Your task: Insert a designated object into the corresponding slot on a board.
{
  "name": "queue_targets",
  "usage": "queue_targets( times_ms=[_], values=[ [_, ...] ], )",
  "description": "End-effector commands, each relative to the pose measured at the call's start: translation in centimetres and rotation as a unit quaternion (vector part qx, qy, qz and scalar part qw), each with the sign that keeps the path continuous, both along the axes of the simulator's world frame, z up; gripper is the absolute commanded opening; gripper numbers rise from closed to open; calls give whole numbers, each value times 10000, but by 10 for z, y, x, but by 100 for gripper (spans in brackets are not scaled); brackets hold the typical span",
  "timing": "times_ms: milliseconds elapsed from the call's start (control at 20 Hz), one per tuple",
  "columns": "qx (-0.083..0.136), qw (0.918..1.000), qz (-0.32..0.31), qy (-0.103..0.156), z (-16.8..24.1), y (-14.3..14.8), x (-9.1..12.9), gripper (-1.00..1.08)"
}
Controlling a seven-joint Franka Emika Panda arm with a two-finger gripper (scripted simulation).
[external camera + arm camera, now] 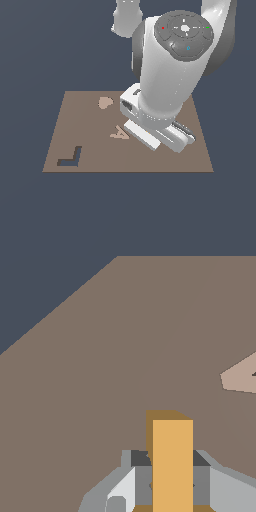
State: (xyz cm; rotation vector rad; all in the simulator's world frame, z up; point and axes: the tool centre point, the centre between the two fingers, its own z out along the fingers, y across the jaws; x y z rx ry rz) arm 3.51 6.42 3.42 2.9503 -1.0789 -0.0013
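A white Franka arm bends low over the flat brown board (75, 120), its bulky wrist filling the upper centre of the exterior view and hiding the gripper's fingertips from that camera. In the wrist view the gripper (172, 481) sits at the lower edge of the frame, its grey fingers (142, 483) pressed against either side of a bright orange block (172, 466) — only a straight upright bar of that block shows, so its full outline cannot be made out here. The block is held just above bare brown board surface, with the board's edge and the dark blue-grey floor (35, 286) cutting across the upper left corner. A tan piece (242, 376) pokes in at the right edge of the wrist frame, apart from the block. In the exterior view a tan heart (105, 103) lies left of the arm, a tan letter A (119, 133) sits just beside the hand, and a dark L-shaped cut-out (71, 159) marks the board's lower left corner — well apart from the gripper.
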Motion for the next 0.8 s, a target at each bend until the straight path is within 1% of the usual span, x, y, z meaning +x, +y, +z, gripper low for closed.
queue_targets(
  times_ms=[0,200,350,500,750],
  values=[
    [1,9993,-366,-3,1,-4,-7,-100],
    [1,9943,-1062,-4,2,-9,-22,-100],
    [1,9862,-1653,-5,2,-12,-35,-100],
    [2,9736,-2282,-5,3,-13,-49,-100],
    [3,9483,-3173,-5,4,-10,-70,-100]
  ],
)
